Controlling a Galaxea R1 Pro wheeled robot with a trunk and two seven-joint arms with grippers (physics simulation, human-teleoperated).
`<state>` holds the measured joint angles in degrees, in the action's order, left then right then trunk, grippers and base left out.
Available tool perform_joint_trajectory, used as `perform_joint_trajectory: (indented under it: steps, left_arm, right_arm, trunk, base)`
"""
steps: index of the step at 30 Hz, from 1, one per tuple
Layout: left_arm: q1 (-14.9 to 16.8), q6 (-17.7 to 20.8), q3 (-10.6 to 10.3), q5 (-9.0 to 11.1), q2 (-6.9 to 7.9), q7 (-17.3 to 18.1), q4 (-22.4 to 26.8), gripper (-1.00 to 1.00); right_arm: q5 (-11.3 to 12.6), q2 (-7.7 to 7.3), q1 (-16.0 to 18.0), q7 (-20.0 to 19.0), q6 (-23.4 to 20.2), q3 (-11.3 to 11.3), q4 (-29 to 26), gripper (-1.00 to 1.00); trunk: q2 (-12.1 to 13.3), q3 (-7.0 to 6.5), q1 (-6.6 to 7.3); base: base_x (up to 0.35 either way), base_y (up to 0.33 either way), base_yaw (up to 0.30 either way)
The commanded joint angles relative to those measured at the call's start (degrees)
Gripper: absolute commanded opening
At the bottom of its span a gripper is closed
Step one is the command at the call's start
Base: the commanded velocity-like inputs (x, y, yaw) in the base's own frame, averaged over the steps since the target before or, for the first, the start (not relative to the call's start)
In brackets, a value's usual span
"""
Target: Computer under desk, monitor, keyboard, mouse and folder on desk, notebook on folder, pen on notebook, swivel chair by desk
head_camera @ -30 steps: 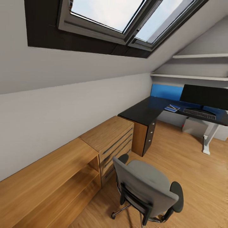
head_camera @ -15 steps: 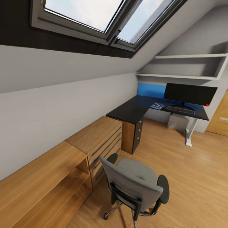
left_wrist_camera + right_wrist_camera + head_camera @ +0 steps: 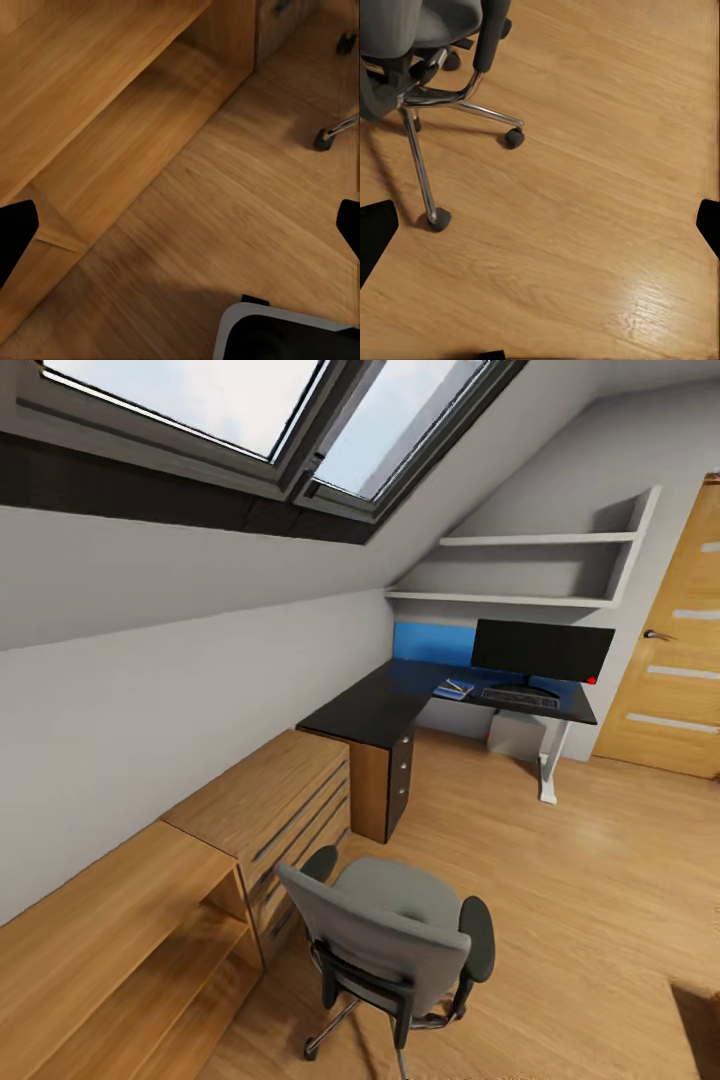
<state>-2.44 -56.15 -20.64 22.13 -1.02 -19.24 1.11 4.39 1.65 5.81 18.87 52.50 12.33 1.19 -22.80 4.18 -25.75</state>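
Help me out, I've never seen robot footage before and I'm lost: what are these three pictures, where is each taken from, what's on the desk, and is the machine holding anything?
These are simulator renders from a wheeled robot with two arms. The big picture comes from its head camera, looking into an attic bedroom. A grey swivel chair stands on the wooden floor, apart from the dark desk in the far corner. On the desk sit a monitor, a keyboard in front of it, and something blue and flat, too small to identify. A pale box stands under the desk, likely the computer.

The other two pictures come from cameras near each gripper, looking down. The left one shows floor and a low wooden shelf; the right one shows the chair's wheeled legs. The black shapes at their edges are fingertips, spread apart, holding nothing.
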Motion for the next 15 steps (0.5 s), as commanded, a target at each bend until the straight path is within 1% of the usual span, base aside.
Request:
perform_joint_trajectory:
  steps: [1, 15]
  left_arm:
    - [0.0, 0.0, -0.5, 0.3, 0.0, -0.4, 0.1, 1.0]
    - [0.0, -0.1, -0.5, 0.3, 0.03, -0.4, 0.1, 1.0]
  right_arm:
    - [0.4, 0.04, 0.1, 0.1, 0.2, 0.5, 0.1, 1.0]
    - [0.4, 0.11, 0.1, 0.1, 0.2, 0.4, 0.1, 1.0]
  trunk:
    - [-0.1, 0.11, -0.04]
    - [-0.1, 0.11, -0.04]
  base:
    - [0.0, 0.0, -0.269]
    - [0.0, 0.0, -0.269]
